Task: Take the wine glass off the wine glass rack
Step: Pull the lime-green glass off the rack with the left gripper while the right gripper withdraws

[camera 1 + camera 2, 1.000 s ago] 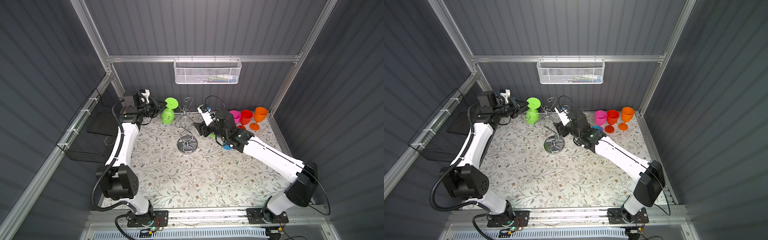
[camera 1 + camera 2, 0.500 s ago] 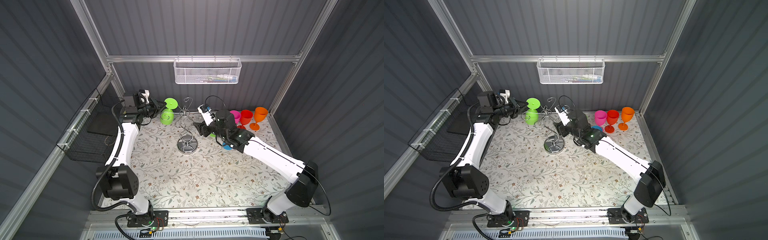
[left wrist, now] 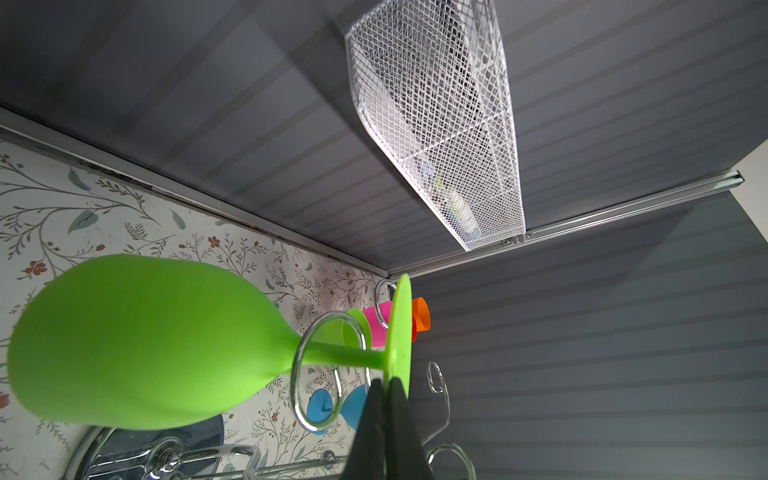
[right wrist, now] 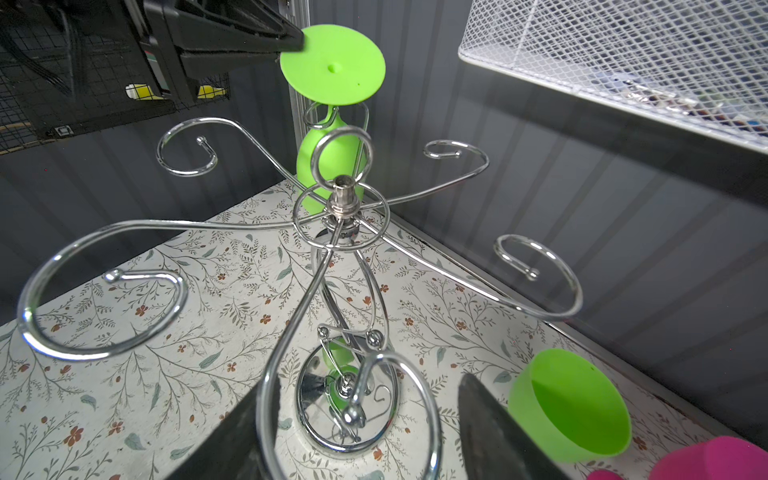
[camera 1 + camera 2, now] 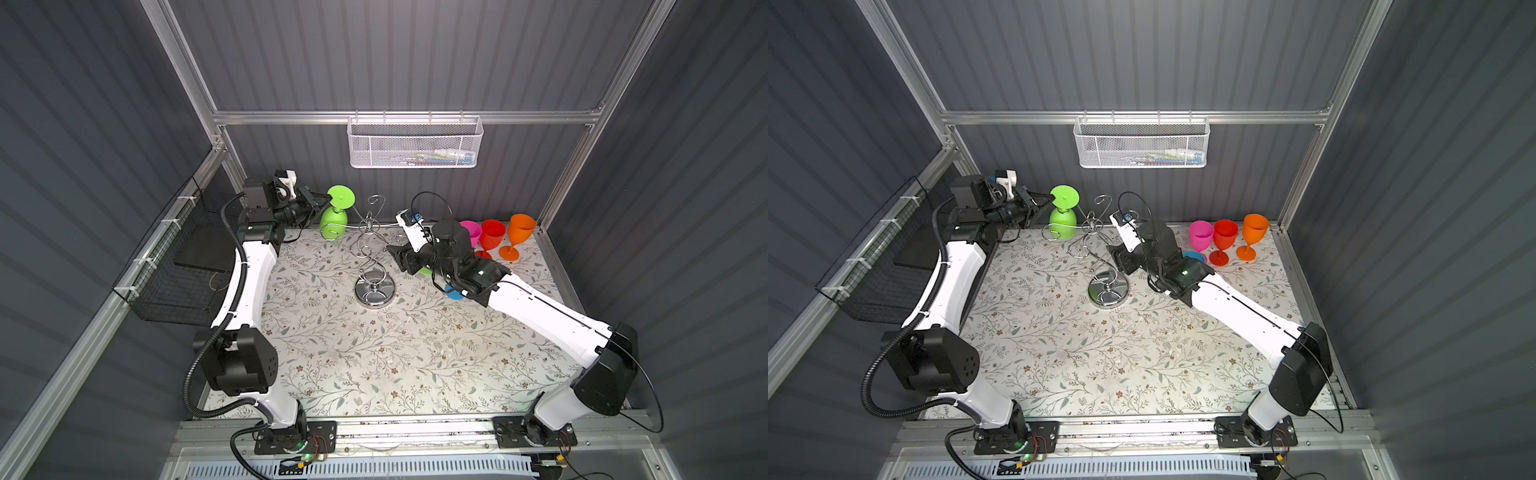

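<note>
A lime-green wine glass (image 5: 333, 224) (image 5: 1062, 222) hangs upside down at the back, its stem through a scroll arm of the chrome wine glass rack (image 5: 375, 286) (image 5: 1108, 289). My left gripper (image 5: 326, 199) (image 5: 1050, 198) (image 3: 386, 380) is shut on the rim of the glass's round foot (image 4: 332, 64). The bowl (image 3: 137, 340) fills the lower left of the left wrist view. My right gripper (image 5: 397, 255) (image 5: 1117, 259) (image 4: 357, 395) is open at the rack's right side. One empty scroll loop lies between its fingers; I cannot tell whether they touch it.
Pink (image 5: 470, 230), red (image 5: 492, 237) and orange (image 5: 519, 232) glasses stand at the back right. A second green glass (image 4: 569, 403) and a blue one (image 5: 454, 293) sit under the right arm. A white mesh basket (image 5: 415, 143) hangs on the back wall, a black wire basket (image 5: 174, 282) on the left.
</note>
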Available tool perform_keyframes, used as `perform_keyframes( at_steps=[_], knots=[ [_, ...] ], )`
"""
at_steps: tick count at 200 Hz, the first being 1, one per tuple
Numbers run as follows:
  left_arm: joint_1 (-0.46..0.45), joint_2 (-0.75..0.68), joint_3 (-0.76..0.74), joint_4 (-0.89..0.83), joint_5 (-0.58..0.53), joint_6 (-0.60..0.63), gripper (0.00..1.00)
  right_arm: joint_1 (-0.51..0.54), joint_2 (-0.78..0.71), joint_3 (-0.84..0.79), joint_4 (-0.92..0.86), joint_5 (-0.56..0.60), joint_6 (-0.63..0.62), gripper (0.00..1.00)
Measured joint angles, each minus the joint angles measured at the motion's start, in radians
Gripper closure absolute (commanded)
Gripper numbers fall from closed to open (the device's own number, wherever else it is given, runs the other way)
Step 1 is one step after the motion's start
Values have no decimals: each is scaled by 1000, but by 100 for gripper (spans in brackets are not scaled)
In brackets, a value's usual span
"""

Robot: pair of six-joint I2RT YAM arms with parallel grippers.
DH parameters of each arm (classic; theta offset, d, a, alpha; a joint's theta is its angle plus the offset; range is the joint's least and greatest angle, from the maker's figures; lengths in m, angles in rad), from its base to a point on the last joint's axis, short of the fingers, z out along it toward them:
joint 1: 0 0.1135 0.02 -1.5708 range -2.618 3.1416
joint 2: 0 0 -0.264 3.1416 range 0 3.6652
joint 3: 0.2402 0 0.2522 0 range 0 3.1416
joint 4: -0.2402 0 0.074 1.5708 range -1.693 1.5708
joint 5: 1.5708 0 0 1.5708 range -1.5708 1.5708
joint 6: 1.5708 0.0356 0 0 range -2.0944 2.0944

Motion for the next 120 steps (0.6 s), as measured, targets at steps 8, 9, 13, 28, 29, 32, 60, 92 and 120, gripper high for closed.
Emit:
perform_keyframes(
  at_steps=[8, 9, 13, 28, 29, 32, 60, 92, 120],
  knots=[
    [0, 6, 0, 6, 5, -2, 100, 0, 0, 0, 0, 0, 0, 32],
    [0, 7, 0, 6, 5, -3, 100, 0, 0, 0, 0, 0, 0, 32],
    [0, 10, 0, 8, 8, -3, 100, 0, 0, 0, 0, 0, 0, 32],
    [-2, 16, 0, 11, 16, -6, 100, 0, 0, 0, 0, 0, 0, 32],
    [-2, 17, 0, 11, 16, -6, 100, 0, 0, 0, 0, 0, 0, 32],
    [-2, 17, 0, 11, 18, -6, 100, 0, 0, 0, 0, 0, 0, 32],
    [-6, 18, 0, 24, 24, -10, 100, 0, 0, 0, 0, 0, 0, 32],
    [-7, 18, 0, 35, 42, -16, 100, 0, 0, 0, 0, 0, 0, 32],
    [-7, 8, -31, 40, 55, -15, 100, 0, 0, 0, 0, 0, 0, 32]
  ],
)
